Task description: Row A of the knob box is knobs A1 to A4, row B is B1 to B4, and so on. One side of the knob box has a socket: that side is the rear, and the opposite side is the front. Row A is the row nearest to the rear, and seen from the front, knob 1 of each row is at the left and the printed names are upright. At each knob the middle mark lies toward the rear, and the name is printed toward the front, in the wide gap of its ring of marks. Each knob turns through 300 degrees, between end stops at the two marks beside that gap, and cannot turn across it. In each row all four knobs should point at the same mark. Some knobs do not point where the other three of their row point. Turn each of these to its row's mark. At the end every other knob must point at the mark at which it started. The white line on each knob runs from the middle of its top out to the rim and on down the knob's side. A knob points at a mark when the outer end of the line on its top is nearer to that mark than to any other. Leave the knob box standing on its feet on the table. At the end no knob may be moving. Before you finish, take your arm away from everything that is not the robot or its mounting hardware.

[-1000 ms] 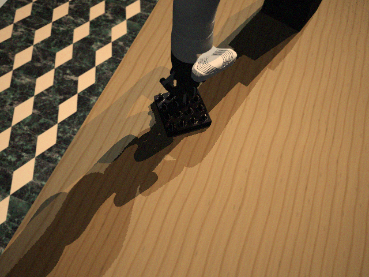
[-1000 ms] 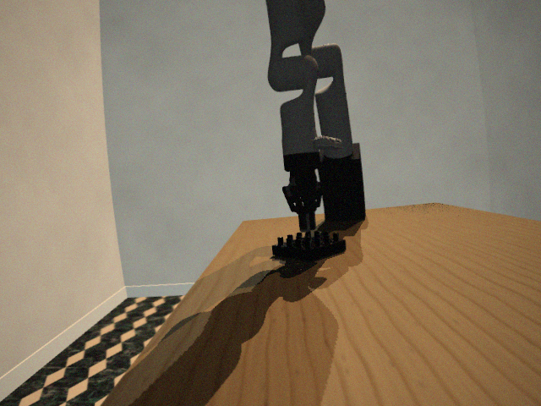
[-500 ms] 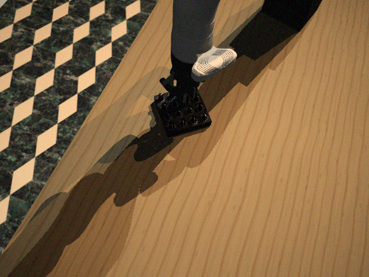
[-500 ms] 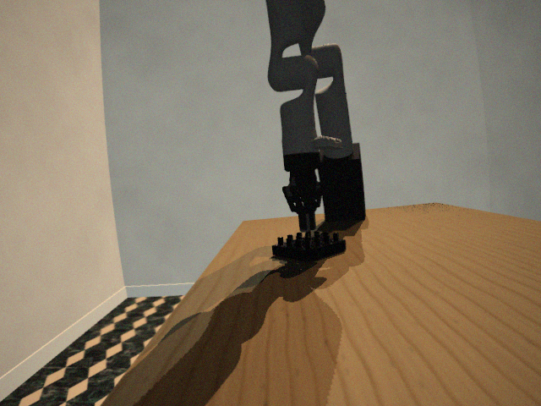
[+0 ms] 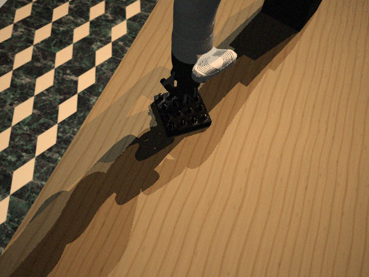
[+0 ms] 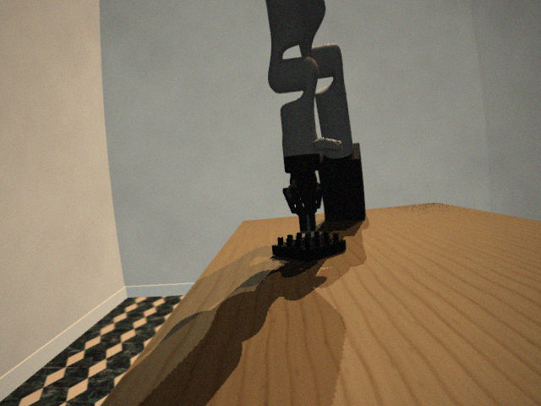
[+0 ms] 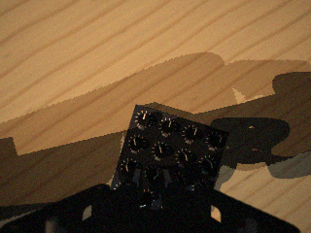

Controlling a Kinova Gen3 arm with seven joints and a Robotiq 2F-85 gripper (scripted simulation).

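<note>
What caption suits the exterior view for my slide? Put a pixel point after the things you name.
The arm point(image 6: 300, 126) reaches down to the dark knob box point(image 6: 308, 252) on the wooden table point(image 6: 436, 305), fingers among its knobs.
</note>
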